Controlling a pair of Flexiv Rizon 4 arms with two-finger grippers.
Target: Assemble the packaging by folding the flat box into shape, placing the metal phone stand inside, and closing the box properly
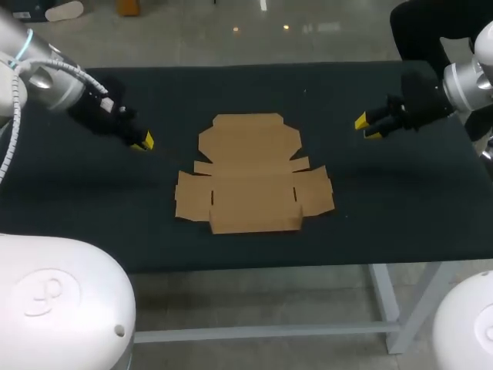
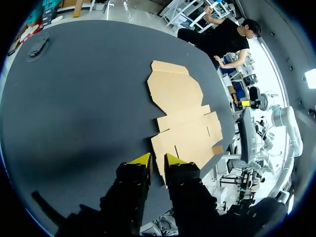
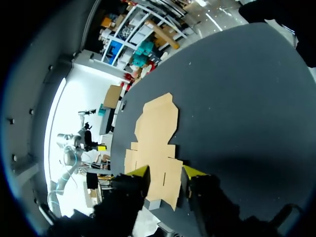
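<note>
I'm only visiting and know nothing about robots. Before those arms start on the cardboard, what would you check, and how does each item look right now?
1. Flat box lies unfolded and wholly on the table: ok.
2. Left gripper is nearly closed and empty, off to one side of the box: ok.
3. Right gripper is open and empty, off to the other side: ok.
4. Nothing is lying on top of the cardboard: ok.
5. Phone stand located: cannot tell. A small dark object lies near the table's edge in the left wrist view, but it is too unclear to name.
</note>
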